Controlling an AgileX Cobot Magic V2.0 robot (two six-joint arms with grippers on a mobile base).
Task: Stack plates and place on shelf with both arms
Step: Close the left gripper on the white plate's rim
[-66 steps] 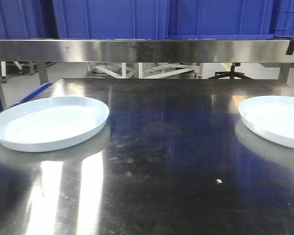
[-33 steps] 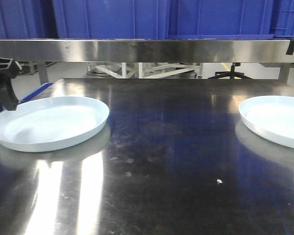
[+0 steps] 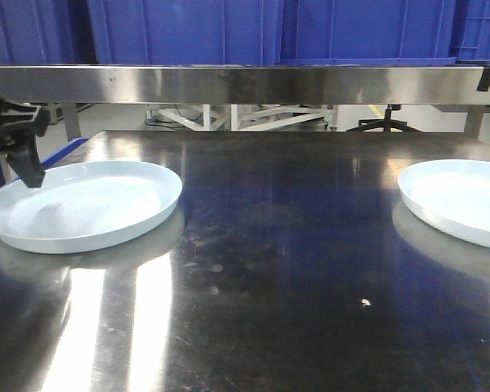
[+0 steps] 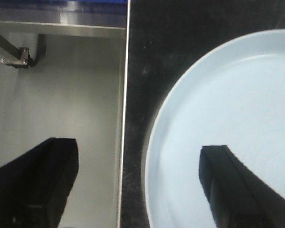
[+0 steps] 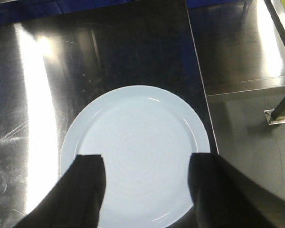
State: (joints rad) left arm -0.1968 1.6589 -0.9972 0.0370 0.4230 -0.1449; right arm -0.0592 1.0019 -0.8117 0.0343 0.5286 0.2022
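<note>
The left plate and the right plate lie flat on the steel tabletop, well apart. The left gripper holds its fingers wide apart across the left plate's edge. The rim runs between them, with one finger over the plate's floor and the other out past the tabletop's side. The right gripper hangs above the right plate, its fingers spread too, with the plate's centre ahead of the tips and its near rim under them. The plates look glazed, rigid and breakable. They are probably weighty for a one-sided pinch, and slick on polished steel. The low upturned rim seems the only purchase: one finger inside, one outside, then a level lift.
</note>
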